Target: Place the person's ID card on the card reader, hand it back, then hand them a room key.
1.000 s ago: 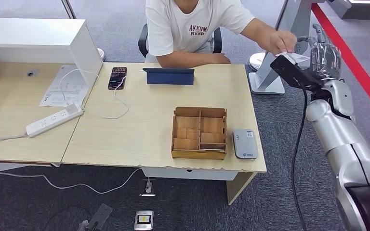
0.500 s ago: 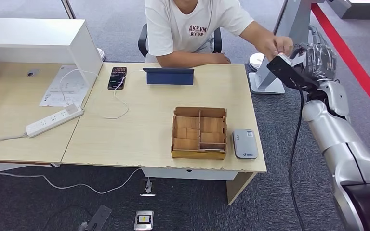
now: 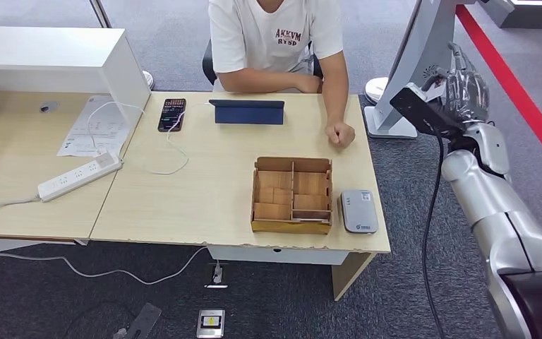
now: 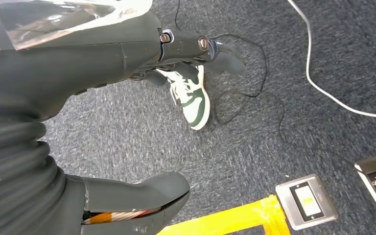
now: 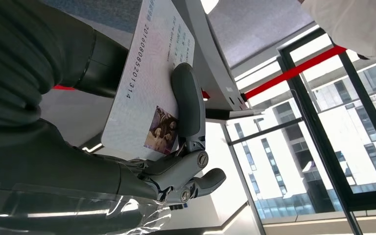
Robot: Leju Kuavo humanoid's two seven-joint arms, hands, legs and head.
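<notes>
On the light wooden worktop [image 3: 205, 198] a shallow wooden box [image 3: 292, 195] stands toward the 5 o'clock part of the surface, split by thin partitions into several compartments; flat wood-coloured pieces seem to lie in some of them, too small to tell what they are. Just beside the box, at its 3 o'clock, lies the grey card reader [image 3: 358, 210], with nothing on it. At the box's 12 o'clock, near the worktop's far edge, a blue tablet [image 3: 247, 111] stands propped, a dark phone [image 3: 172, 114] at its 9 o'clock with a white cable trailing from it, and a white power strip [image 3: 79, 176] farther out toward 9. A person [image 3: 276, 39] in a white shirt sits beyond the far edge, one fist [image 3: 341, 133] resting on the worktop at about the box's 1 o'clock. The right hand [image 3: 466, 88] is raised off the worktop's 2 o'clock corner, well apart from the reader; from the head camera what it carries cannot be made out. The right wrist camera shows it plainly: the fingers [image 5: 188, 105] are clamped across the ID card [image 5: 149, 83], a white card with a printed number and a small photo, pressed against the thumb. The left hand [image 4: 78, 98] hangs over grey carpet [image 4: 274, 98], thumb and fingers apart with nothing between them, and a green-and-white shoe [image 4: 188, 95] lies on the floor beyond the fingers.
</notes>
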